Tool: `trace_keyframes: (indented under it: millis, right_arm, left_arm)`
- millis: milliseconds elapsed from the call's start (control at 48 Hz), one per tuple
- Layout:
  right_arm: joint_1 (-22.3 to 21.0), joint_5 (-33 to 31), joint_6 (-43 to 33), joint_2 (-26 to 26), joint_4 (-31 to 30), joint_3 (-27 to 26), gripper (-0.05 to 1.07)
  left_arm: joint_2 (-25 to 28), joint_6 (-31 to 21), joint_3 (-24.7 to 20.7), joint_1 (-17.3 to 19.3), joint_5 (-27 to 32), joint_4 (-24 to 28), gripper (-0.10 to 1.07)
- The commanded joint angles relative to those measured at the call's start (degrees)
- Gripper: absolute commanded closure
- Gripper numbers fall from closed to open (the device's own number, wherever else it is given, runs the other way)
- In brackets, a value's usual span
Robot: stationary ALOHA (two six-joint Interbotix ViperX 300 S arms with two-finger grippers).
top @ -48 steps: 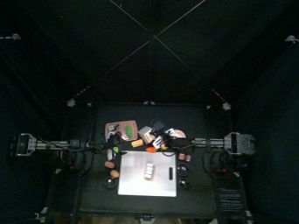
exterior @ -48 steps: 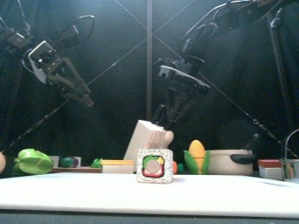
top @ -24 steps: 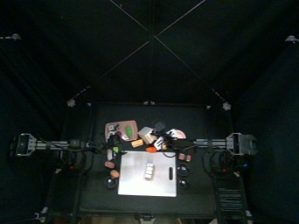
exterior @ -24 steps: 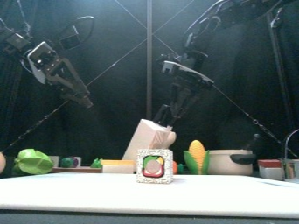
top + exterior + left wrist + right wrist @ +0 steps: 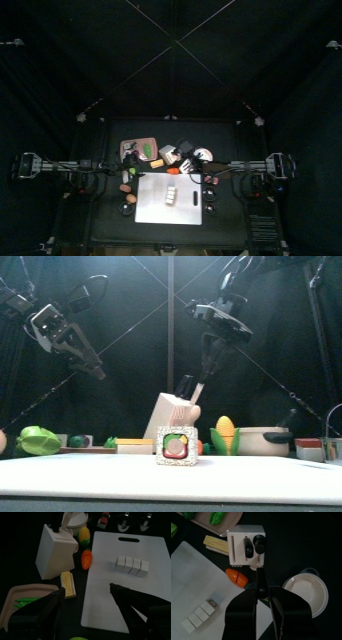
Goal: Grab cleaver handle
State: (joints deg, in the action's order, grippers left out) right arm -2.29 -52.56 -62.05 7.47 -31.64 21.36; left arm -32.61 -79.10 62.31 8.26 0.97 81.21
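A white knife block [image 5: 166, 416] stands behind the cutting board; it also shows in the right wrist view [image 5: 241, 543] and the left wrist view [image 5: 53, 553]. My right gripper [image 5: 205, 364] hangs above the block, shut on a black cleaver handle [image 5: 259, 545], which is raised partly out of its slot [image 5: 187, 384]. A second black handle [image 5: 249, 545] stays in the block. My left gripper [image 5: 90, 607] is open and empty, held high at the left [image 5: 83, 354], apart from the block.
A white cutting board [image 5: 133, 592] with a row of white pieces [image 5: 131, 564] lies in front of the block. A carrot [image 5: 238, 577], corn [image 5: 226, 434], a white pot [image 5: 308, 592], a green pepper [image 5: 38, 440] and a sushi card [image 5: 175, 446] stand around.
My right gripper has risen from the top of the knife block, drawing the black handle up with it. The left arm has not moved.
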Motion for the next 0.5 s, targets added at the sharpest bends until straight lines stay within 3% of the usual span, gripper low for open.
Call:
trace_keyframes:
  millis: [0,271,479]
  right_arm:
    - [1.4,-0.5,-0.1,3.3,-0.3,-1.3,0.51]
    - [5.2,-0.5,-0.1,7.4,-0.4,0.4,0.51]
    - [6.9,5.2,-0.3,11.2,-1.3,4.0,0.51]
  left_arm:
    - [-0.1,0.0,-0.7,0.1,0.0,0.1,-0.05]
    - [-0.2,-0.1,-0.7,0.1,0.0,-1.2,-0.05]
    - [-0.2,0.0,-0.7,0.1,-0.1,-1.6,-0.05]
